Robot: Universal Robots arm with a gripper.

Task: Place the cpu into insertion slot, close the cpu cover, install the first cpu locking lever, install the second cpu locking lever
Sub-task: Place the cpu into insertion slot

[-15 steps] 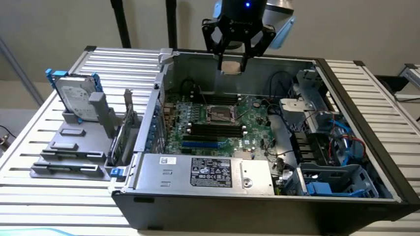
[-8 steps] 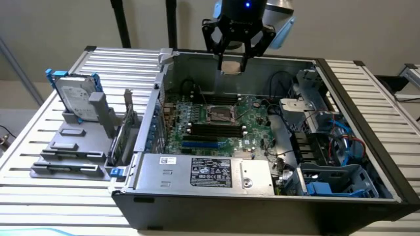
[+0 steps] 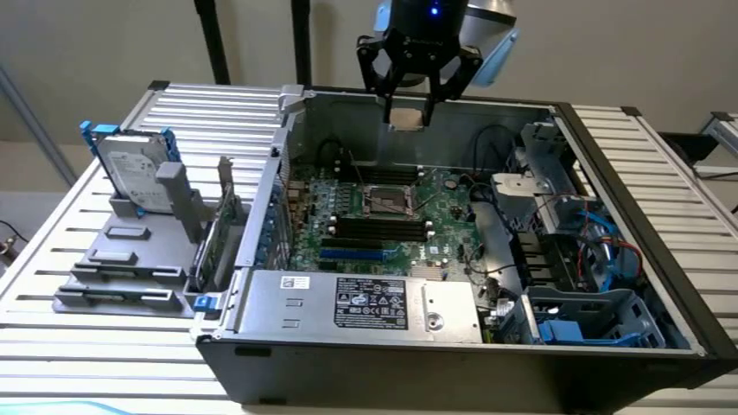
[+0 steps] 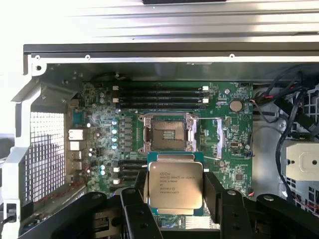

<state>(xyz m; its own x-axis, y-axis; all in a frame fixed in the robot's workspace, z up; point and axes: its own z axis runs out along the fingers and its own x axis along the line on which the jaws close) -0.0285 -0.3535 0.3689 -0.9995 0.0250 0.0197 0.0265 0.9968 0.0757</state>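
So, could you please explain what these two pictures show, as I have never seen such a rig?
The machine is a single robot arm ending in a gripper, a two-fingered claw. The exterior view comes from a camera standing off the arm; the wrist view from a camera on the arm's wrist. On a slatted metal table lies an open computer case, its green circuit board facing up. On the exterior view's left a hard drive stands in a grey holder. The gripper holds the cpu, a small silvery chip, in the air over the open case, not yet in the insertion slot, the square socket on the board.
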